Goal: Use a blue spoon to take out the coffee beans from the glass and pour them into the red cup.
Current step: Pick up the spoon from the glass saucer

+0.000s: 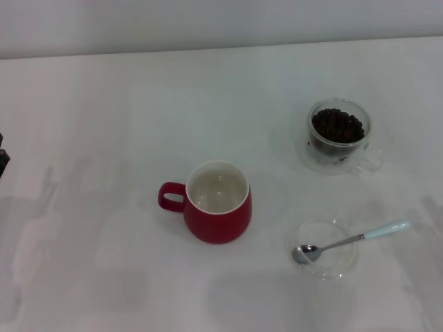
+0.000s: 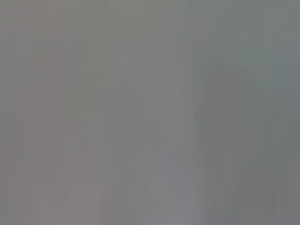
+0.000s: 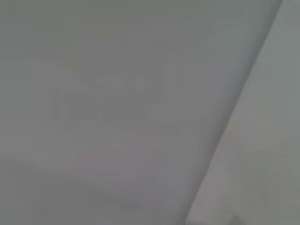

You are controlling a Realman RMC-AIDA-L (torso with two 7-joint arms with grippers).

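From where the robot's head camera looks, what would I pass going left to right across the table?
Red cup → glass saucer holding the blue spoon. The glass of coffee beans overlaps them sideways, farther back.

Only a dark sliver of the left arm [image 1: 2, 160] poking in at the head view's left edge, the rest cut off; gripper itself out of frame. Right arm nowhere in shot. Both wrist views showing blank pale surface, no fingers, nothing to place against jaws. Coffee beans [image 1: 337, 126] heaped in the glass [image 1: 339, 135], too small to count. Clear saucer [image 1: 328, 249] rim faint, barely traceable against the table.
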